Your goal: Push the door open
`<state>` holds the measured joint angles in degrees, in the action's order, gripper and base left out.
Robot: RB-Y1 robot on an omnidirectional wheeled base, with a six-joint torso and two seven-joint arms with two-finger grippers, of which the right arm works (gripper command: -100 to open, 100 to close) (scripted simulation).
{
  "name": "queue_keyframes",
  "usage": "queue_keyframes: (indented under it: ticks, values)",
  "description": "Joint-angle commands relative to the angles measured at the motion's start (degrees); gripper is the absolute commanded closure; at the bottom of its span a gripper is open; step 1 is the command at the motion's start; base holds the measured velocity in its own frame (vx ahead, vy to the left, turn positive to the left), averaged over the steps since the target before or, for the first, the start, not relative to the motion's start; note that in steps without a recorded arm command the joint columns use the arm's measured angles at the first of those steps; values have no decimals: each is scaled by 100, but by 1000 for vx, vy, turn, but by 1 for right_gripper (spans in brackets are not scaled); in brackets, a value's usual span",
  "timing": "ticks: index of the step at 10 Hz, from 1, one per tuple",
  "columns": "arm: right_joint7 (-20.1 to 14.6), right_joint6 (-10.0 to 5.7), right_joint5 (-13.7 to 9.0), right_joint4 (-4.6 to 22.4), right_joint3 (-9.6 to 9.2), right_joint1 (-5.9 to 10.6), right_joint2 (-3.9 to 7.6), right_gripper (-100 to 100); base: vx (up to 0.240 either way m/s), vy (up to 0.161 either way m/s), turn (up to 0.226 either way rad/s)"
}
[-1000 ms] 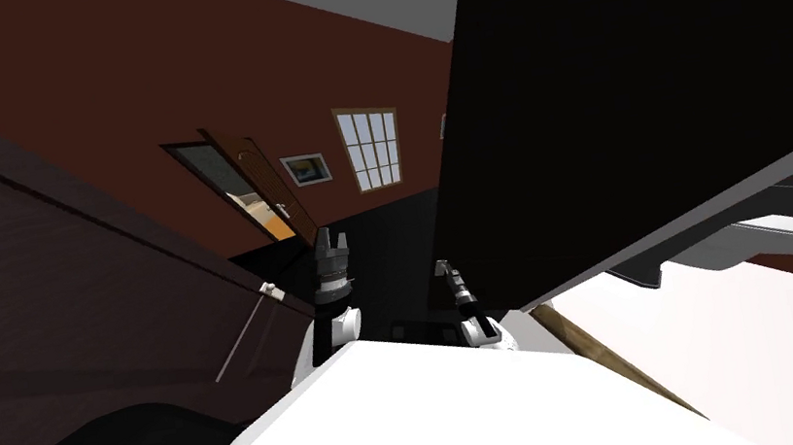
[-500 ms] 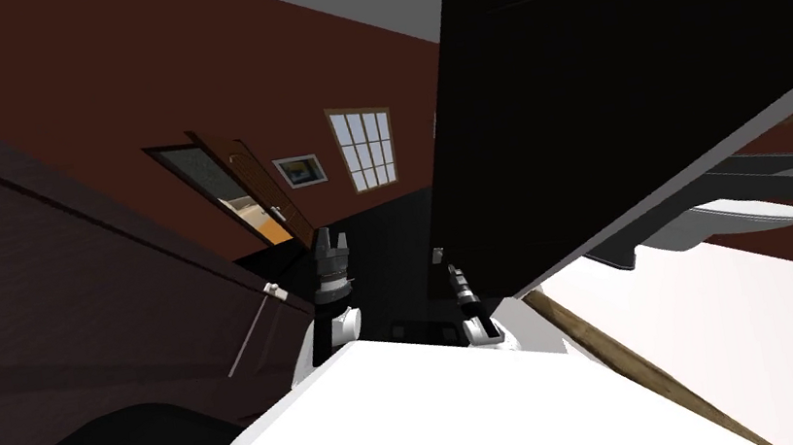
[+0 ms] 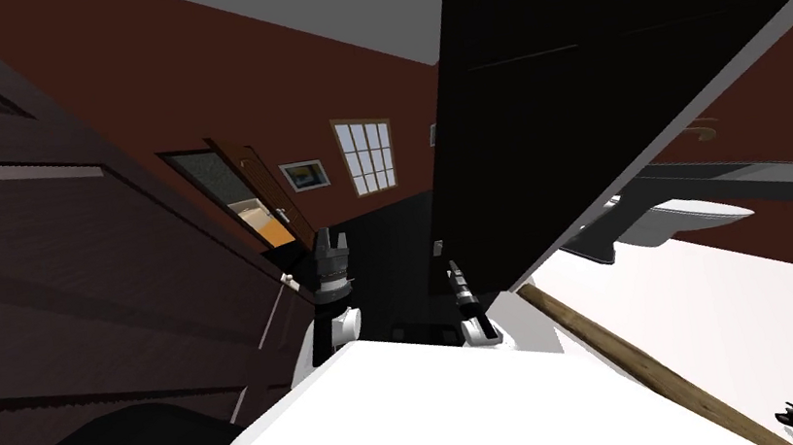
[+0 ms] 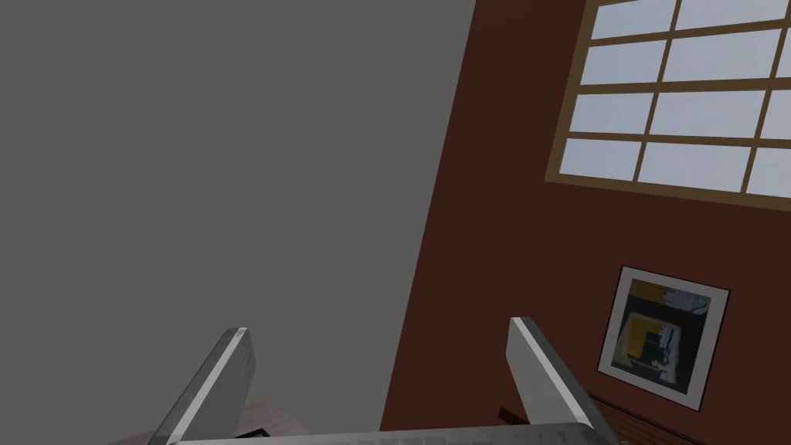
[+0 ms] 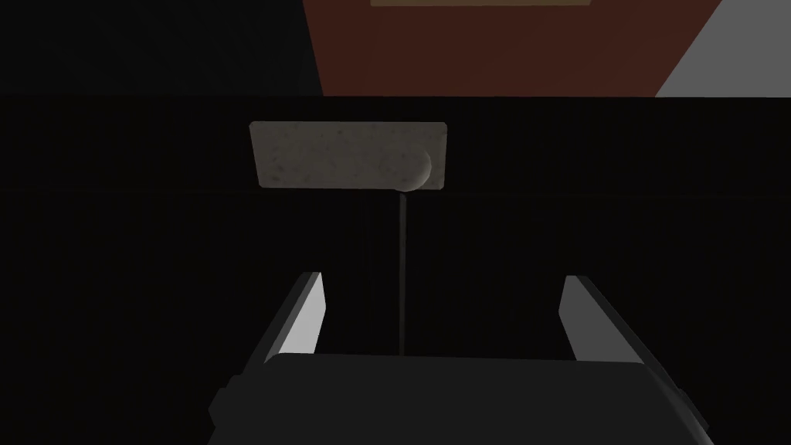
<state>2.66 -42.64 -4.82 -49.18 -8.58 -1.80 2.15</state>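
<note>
A tall, very dark door (image 3: 611,25) takes up the right half of the head view, its pale lower edge slanting across. My right gripper (image 3: 454,275) is raised close to the door's near edge. In the right wrist view its fingers (image 5: 309,313) stand wide apart with nothing between them. They face the dark door face (image 5: 154,232), where a grey handle plate with a round knob (image 5: 347,154) sits just beyond the fingertips. A thin rod (image 5: 402,270) runs from the knob towards the gripper. My left gripper (image 3: 329,239) is held up in front of my chest, open (image 4: 378,363) and empty.
A dark brown panelled surface (image 3: 45,247) with a pale handle (image 3: 291,279) stands close on my left. A wooden door (image 3: 267,190) stands ajar on the far red-brown wall. Past the dark door lie a white floor, a wooden strip (image 3: 642,365) and a white basin (image 3: 688,215).
My head view has shifted: the brown panelled surface on the left now looms larger and the basin on the right has slid towards the middle. Both arms keep their places before my chest.
</note>
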Motion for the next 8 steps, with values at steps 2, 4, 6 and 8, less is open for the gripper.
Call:
queue_keyframes:
  ticks: [2,4,6,8]
  values:
    - [11,-26,-9,-15,24,-10,68,-100,201,7,23]
    - [19,-62,-17,11,46,-3,77,-100,232,-13,25]
    - [31,-112,-28,47,76,7,36,-100,260,26,29]
    - [33,-113,-29,48,79,7,21,-100,172,14,12]
